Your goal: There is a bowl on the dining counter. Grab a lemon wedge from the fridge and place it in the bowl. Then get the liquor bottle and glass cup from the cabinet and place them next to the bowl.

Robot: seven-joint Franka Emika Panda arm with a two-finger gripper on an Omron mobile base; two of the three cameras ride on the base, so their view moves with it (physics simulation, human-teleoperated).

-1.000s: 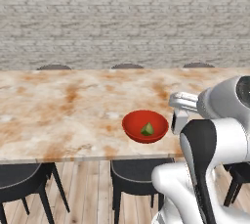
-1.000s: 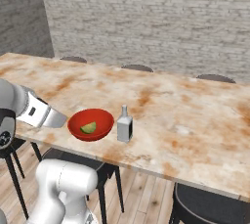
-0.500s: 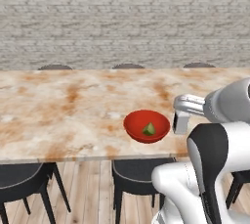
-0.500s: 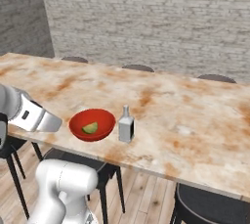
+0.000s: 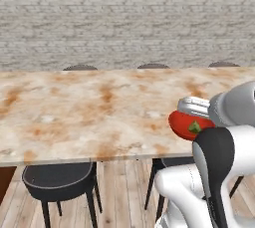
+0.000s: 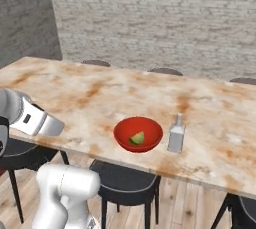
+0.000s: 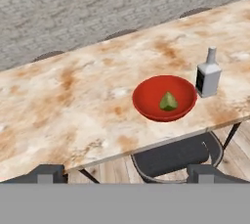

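Wall (image 6: pixel 165 18): You see rough grey brick in thin courses across the top of all three views.
Table (image 6: pixel 90 93): You have a long slab with a glossy, marble-like top, cream veined with rust-orange blotches. It runs across the middle of each base view and slantwise across the middle of the hand view (image 7: pixel 73 100).
Floor (image 5: pixel 124 197): You see pale wood planks below the table's near edge, at the bottom of the left base view.
Stools (image 5: pixel 60 182): Round, dark, padded seats on thin black legs, tucked under the near edge; another sits under the bowl in the hand view (image 7: pixel 171 157).
Bowl (image 6: pixel 138 134): Red, round, shallow and smooth, near the table's front edge at centre of the right base view; right of centre in the hand view (image 7: pixel 165 98); half hidden behind the arm at right in the left base view (image 5: pixel 189 125).
Liquor bottle (image 6: pixel 176 133): Squat, clear-grey glass body with a narrow neck, upright just beside the bowl on its right in the right base view and hand view (image 7: pixel 208 74).
Lemon wedge (image 7: pixel 169 101): Small yellow-green wedge lying inside the bowl.
Fingers (image 7: pixel 126 173): Your two dark tips stand at the bottom of the hand view, spread wide apart with nothing between them, short of the table edge.
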